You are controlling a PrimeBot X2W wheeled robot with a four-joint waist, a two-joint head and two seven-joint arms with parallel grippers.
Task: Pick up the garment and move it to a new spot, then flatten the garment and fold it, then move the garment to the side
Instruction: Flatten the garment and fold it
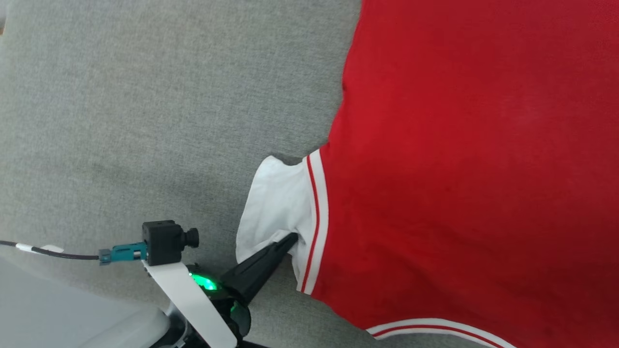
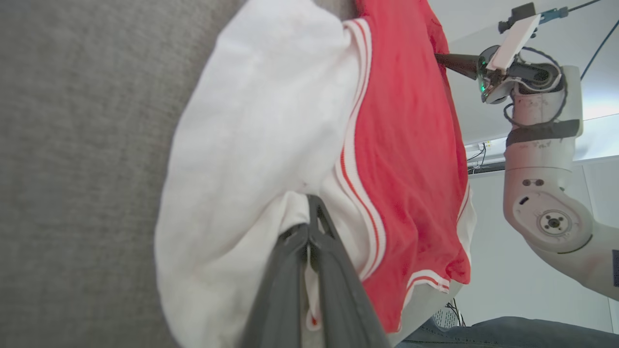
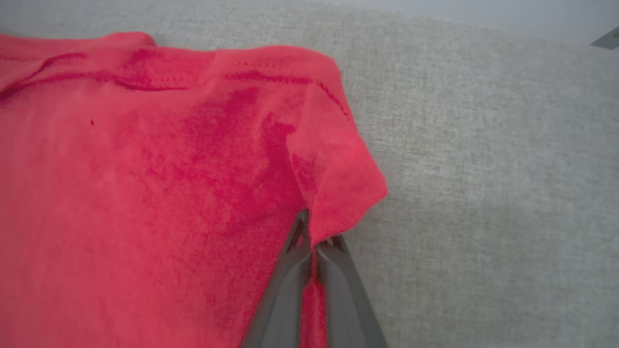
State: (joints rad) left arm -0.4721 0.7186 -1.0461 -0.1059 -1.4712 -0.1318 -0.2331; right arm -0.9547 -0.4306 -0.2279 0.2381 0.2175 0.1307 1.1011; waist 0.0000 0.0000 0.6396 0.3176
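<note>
wrinkles are showing in the garment [image 1: 459, 169], which is lying spread on the grey cloth surface [image 1: 145, 121]. the left gripper [image 1: 291, 238] is pinching its white sleeve [image 1: 271, 203] tight, fingers closed. the right gripper [image 3: 314, 237] is squeezing a red corner [image 3: 348, 193], closed too. i think both should be pulling apart gently, staying low over that surface.

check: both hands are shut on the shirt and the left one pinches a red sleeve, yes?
No: the sleeve in the left hand is white, not red, per the left wrist view. The right hand is shut on the shirt too.
</note>
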